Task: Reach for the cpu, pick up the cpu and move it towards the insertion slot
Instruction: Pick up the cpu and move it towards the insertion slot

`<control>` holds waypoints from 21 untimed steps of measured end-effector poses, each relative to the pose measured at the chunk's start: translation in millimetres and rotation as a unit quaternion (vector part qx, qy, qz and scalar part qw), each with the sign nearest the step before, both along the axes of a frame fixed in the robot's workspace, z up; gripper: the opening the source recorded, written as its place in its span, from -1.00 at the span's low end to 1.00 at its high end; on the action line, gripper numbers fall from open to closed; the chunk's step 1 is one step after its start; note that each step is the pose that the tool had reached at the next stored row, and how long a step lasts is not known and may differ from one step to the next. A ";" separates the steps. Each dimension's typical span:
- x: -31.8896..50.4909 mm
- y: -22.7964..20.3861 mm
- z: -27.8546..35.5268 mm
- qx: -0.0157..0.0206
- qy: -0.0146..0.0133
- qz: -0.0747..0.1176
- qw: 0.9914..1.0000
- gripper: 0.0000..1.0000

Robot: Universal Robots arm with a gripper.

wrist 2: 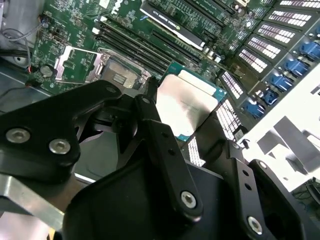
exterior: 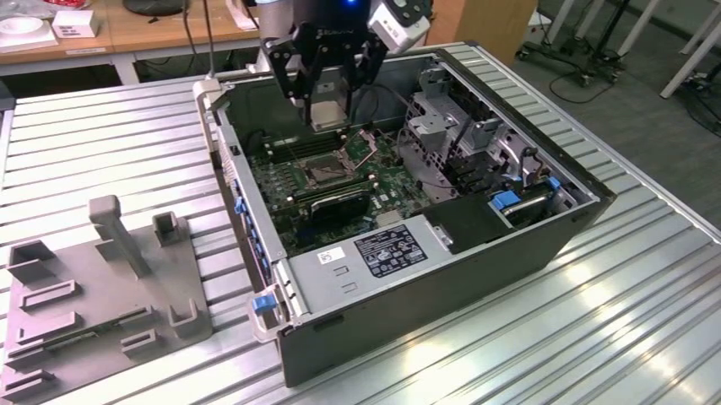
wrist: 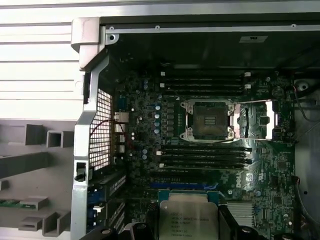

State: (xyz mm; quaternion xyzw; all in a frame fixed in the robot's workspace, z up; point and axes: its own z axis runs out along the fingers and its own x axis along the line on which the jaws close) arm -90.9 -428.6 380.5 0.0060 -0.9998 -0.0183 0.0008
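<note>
My gripper hangs above the open computer case, shut on the cpu, a thin pale silvery square held flat between the two black fingers. The wrist views show the cpu close up, pinched at two opposite edges by my gripper. The insertion slot, a square socket with a silvery frame and dark centre, lies on the green motherboard below and ahead of the chip. Its metal cover plate stands folded open beside it.
Long black memory slots run on both sides of the socket. Drive cages and blue clips fill the case towards the exterior view's right. A grey plastic tray with upright posts sits on the ribbed metal table at the exterior view's left.
</note>
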 end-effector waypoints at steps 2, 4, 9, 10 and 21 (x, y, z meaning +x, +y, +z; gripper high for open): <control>3.0 0.0 -0.7 0.000 0.003 0.000 1.000 0.09; 5.5 0.0 -1.3 0.000 0.008 0.000 1.000 0.09; 9.8 0.0 -2.8 -0.001 0.020 0.000 1.000 0.09; 10.4 0.1 -3.1 -0.001 0.022 0.000 1.000 0.09; 17.3 10.9 -4.5 -0.003 0.039 0.000 0.999 0.09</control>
